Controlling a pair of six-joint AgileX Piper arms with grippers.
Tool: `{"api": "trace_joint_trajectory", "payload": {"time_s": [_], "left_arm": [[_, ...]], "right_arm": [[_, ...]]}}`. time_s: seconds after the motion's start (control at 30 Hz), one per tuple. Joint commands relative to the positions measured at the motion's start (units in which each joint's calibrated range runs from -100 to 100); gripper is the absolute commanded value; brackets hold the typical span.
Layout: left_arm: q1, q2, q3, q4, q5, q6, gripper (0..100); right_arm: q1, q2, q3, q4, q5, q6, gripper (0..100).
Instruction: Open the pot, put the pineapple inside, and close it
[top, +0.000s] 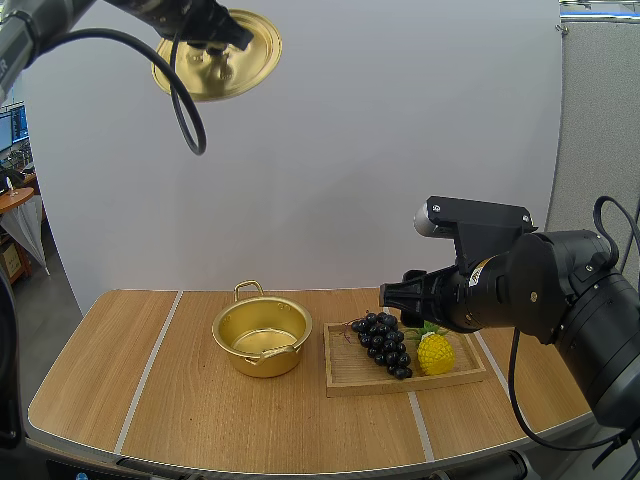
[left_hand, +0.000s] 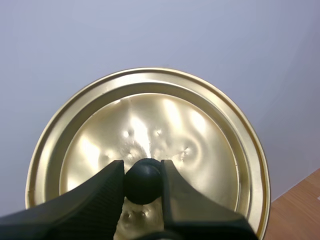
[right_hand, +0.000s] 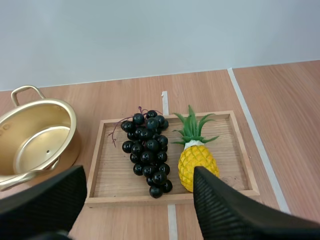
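Up above the tabletop, from the high view, the left hand holds the gold lid high in the air, well clear of everything below it. Down on the wood the pot stands open and upright, with a wooden tray close beside it. On that tray lie a bunch of dark grapes and, just beside them, the yellow pineapple. The right hand hangs over the far edge of the tray, above the fruit and touching none of it.

From the left wrist view, the two black fingers are clamped on the lid's round black knob, one on each side, and the lid's shiny face is turned toward the camera.

From the right wrist view, the right hand's fingers stand wide apart with nothing between them. Beyond them the pineapple lies on its side on the tray, green leaves pointing to the far rim, the grapes next to it. The pot sits just beside the tray, its inside bare.
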Motion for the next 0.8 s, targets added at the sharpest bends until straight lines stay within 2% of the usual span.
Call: {"api": "trace_joint_trajectory", "payload": {"time_s": [0.0,0.17,0.33,0.43,0.57,0.77], "left_arm": [[-0.19,-0.5,-6.1,0.3,-2.0,-1.1,0],[-0.19,-0.7,-6.2,0.3,-2.3,-1.1,0],[-0.19,-0.7,-6.2,0.3,-2.3,-1.1,0],[-0.19,-0.7,-6.2,0.3,-2.3,-1.1,0],[-0.19,-0.7,-6.2,0.3,-2.3,-1.1,0],[-0.19,-0.7,-6.2,0.3,-2.3,-1.1,0]], "right_arm": [[-0.2,0.0,-0.5,0.2,-7.5,-1.7,100],[-0.2,0.0,-0.5,2.5,-11.5,-6.3,100],[-0.2,2.3,-0.5,3.8,-12.9,-8.0,100],[-0.2,4.4,-0.5,2.0,-10.8,-7.4,100],[-0.2,6.5,-0.5,-2.4,-12.8,-2.5,100],[-0.2,6.8,-0.5,-11.2,-12.0,1.3,100]]}}
